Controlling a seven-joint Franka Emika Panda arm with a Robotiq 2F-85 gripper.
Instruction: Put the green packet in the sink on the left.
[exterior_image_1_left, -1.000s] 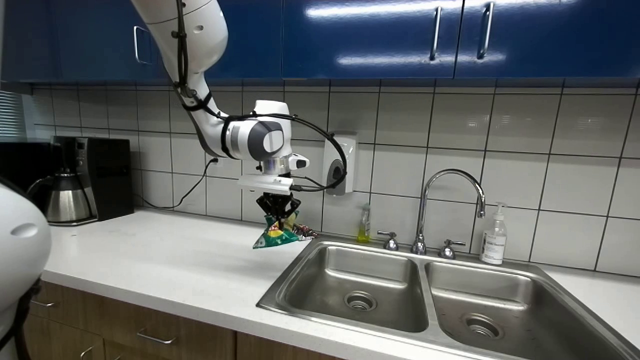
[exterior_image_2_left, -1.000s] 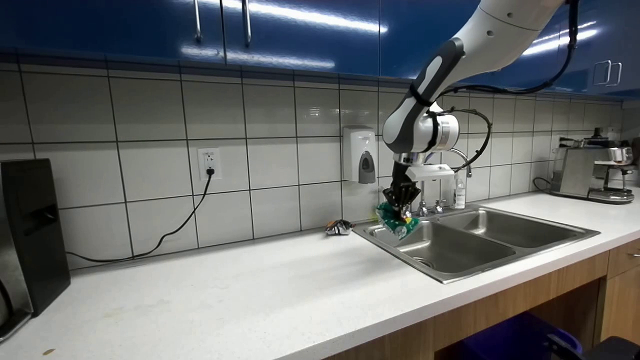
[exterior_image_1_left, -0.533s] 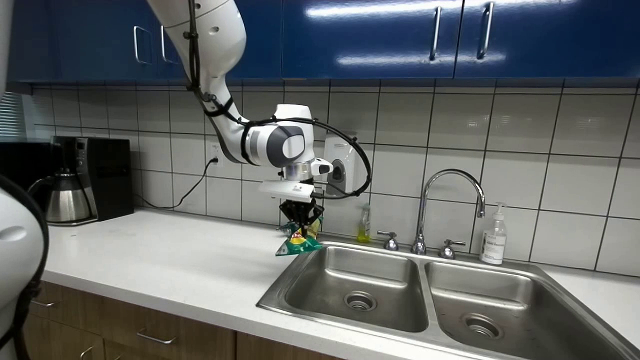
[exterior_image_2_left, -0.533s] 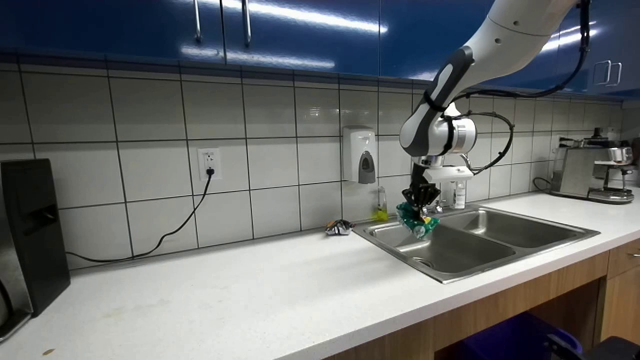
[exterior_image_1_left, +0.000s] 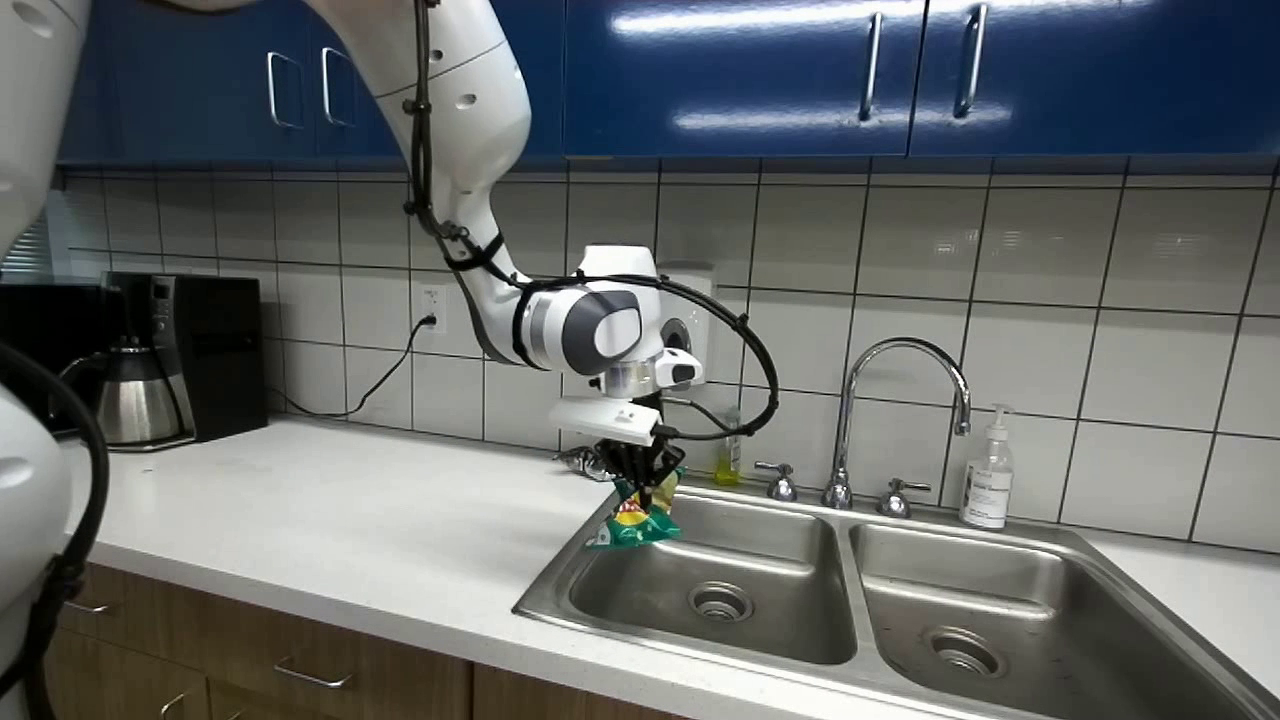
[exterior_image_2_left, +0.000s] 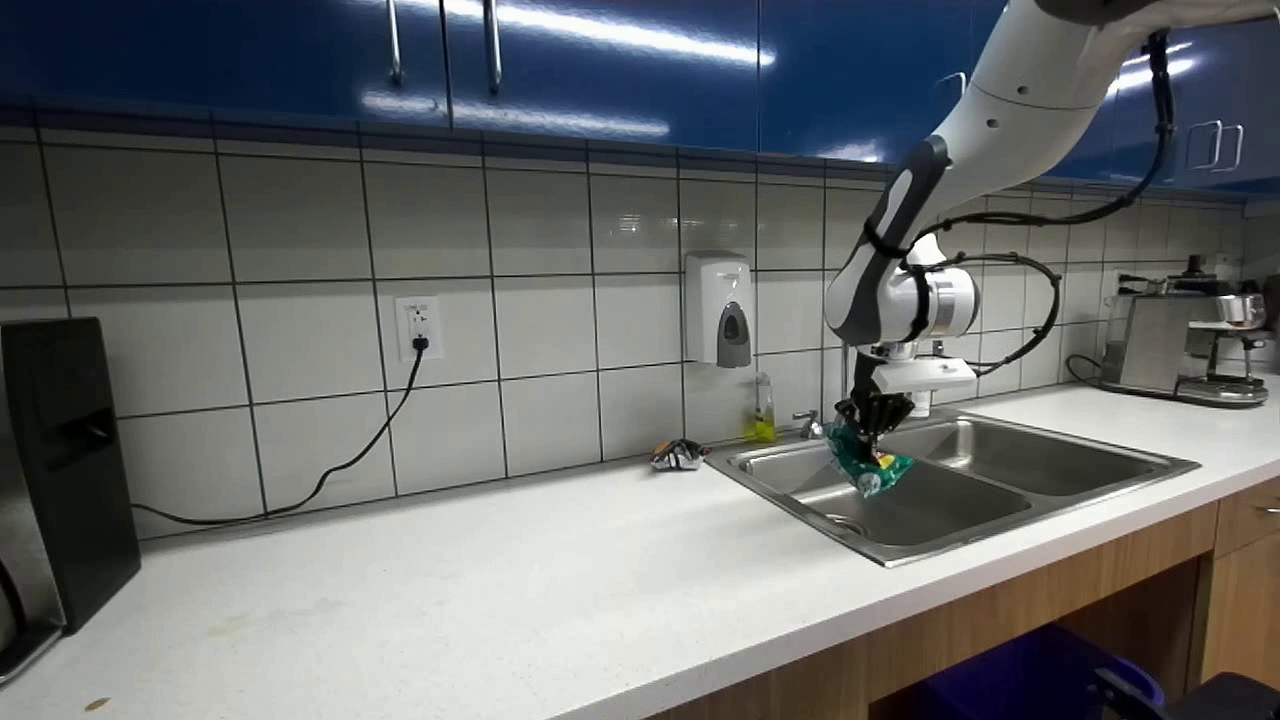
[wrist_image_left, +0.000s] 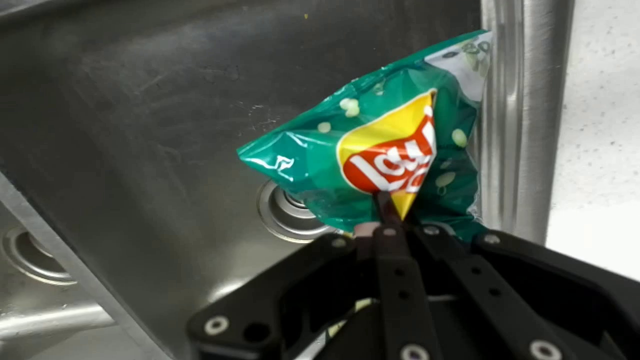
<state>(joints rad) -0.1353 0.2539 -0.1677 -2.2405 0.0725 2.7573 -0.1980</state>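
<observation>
The green packet, with a yellow and red logo, hangs crumpled from my gripper in both exterior views and the wrist view. My gripper points down, its fingers closed on a fold of the packet; the fingertips also show in an exterior view and the wrist view. The packet is above the left sink basin, near its counter-side rim. In the wrist view the basin floor lies below the packet, which partly covers the drain.
The right basin lies beyond a metal divider. A faucet and handles stand behind the sink. A yellow-green soap bottle and a white pump bottle stand along the back. A silver packet lies on the counter.
My gripper has carried the green packet from above the counter by the sink to above the left basin, and it is lower now. The silver packet has stayed in place.
</observation>
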